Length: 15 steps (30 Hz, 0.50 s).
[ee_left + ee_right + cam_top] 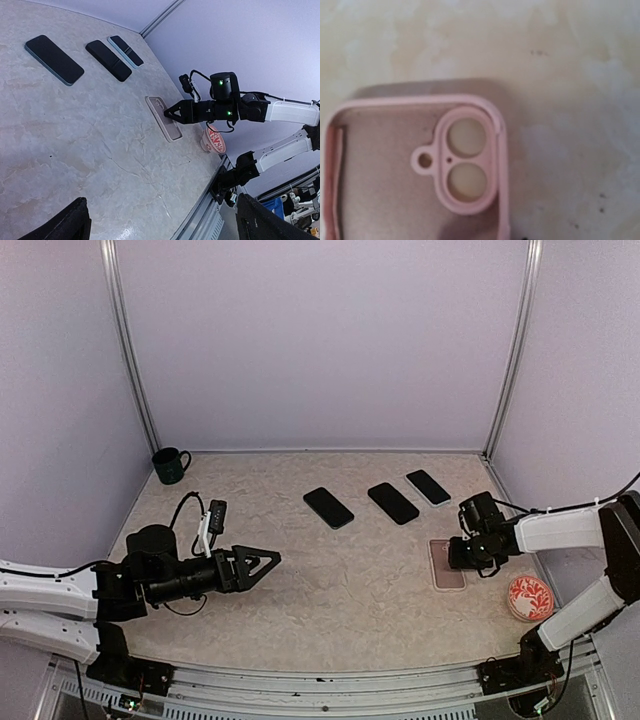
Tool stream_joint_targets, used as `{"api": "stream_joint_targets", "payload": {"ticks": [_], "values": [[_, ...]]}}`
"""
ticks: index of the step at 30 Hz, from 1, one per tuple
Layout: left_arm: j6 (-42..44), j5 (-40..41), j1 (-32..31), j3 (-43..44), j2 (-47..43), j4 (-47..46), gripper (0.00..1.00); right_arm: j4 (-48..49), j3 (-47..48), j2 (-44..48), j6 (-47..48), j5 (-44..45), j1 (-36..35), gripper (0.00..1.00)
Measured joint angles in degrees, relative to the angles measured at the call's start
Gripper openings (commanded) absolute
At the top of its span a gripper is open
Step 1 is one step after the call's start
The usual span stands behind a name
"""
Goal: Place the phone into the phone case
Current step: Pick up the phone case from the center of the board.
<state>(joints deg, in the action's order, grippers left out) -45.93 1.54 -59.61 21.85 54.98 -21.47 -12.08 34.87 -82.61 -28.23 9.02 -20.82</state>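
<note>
the pink phone case lies flat and open side up on the right part of the marbled table, well apart from the phones. in the right wrist view the phone case fills the lower left, showing its raised rim, 2 round lens holes and 1 small hole beside them. nothing sits inside it.

the right gripper is low over the case's far end. from the left wrist view its tips seem to meet the long edge of the case, but the angle is poor. its own camera shows no fingers, and the pincer is partly open, but i cannot tell whether it has hold of the case.

the left gripper hangs above the left half of the table with its jaws spread wide and nothing between them. its 2 dark fingers stand at the bottom corners of its own view.

3 phones lie face up in a slanted row near the back wall: the left phone, the middle phone and the right phone, which has a light rim. none touches another.

a dark mug stands in the back left corner. a red and white dish sits just right of the case. a small black and white cabled device, the wrist camera, is mounted on the left arm.
</note>
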Motion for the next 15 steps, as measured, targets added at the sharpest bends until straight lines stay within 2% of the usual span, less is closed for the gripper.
{"api": "stream_joint_targets", "payload": {"ticks": [5,15], "values": [[-0.13,0.02,-0.13,0.00,0.00,-0.13,0.99,0.07,-0.35,0.68,0.11,-0.15,0.13,0.02],[-0.31,0.20,-0.85,0.00,-0.15,-0.81,0.99,0.20,-0.55,1.07,2.67,-3.08,0.37,0.00]]}}
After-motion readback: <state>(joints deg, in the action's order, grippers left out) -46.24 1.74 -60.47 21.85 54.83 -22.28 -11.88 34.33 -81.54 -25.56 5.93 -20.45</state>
